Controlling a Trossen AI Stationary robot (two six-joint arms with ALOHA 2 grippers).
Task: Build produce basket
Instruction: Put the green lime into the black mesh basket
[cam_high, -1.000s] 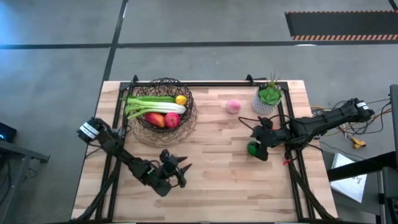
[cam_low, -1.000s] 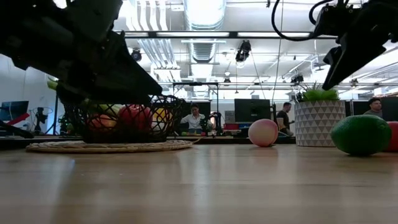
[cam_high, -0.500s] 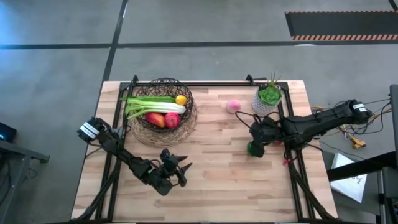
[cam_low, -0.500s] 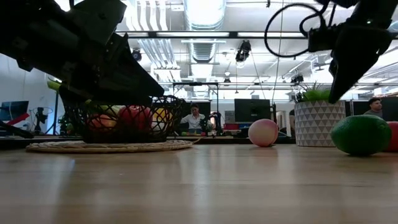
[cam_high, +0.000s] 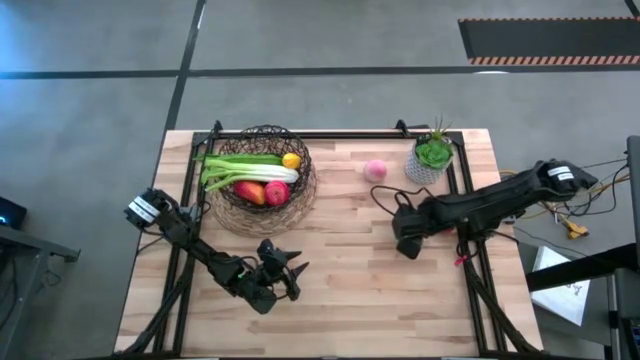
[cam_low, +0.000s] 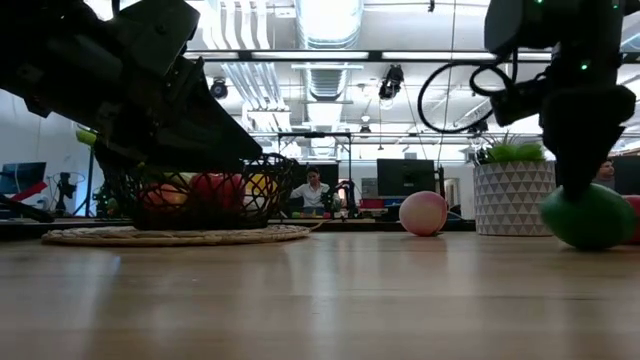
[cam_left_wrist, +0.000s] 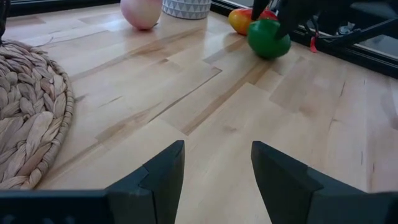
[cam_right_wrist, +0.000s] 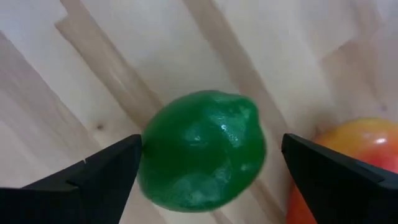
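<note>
Green lime (cam_right_wrist: 202, 149) lies on the table near the right edge, just beside the mango (cam_right_wrist: 348, 165), with the right gripper (cam_right_wrist: 208, 165) directly over it, fingers spread wide on either side and not yet touching. The left gripper (cam_left_wrist: 217, 177) waits near the front of the table, fingers apart and holding nothing.

Judged step: picking up the lime. To do it well, the gripper should come down until the fingers straddle the lime's widest part, then close squarely; a high or off-centre pinch on so round a fruit would likely squirt it away, and the mango alongside leaves little room on that side.

The basket (cam_high: 262, 178) stands at the far left on a woven mat (cam_left_wrist: 28, 112), already holding celery, pod, lemon and two red fruits. The peach (cam_high: 375, 170) lies loose beside the potted plant (cam_high: 432, 155).

Surface: pale wood planks (cam_high: 340, 270), bare and level. Beyond the table, an open office with monitors, ceiling ducts and seated people (cam_low: 313, 188).
</note>
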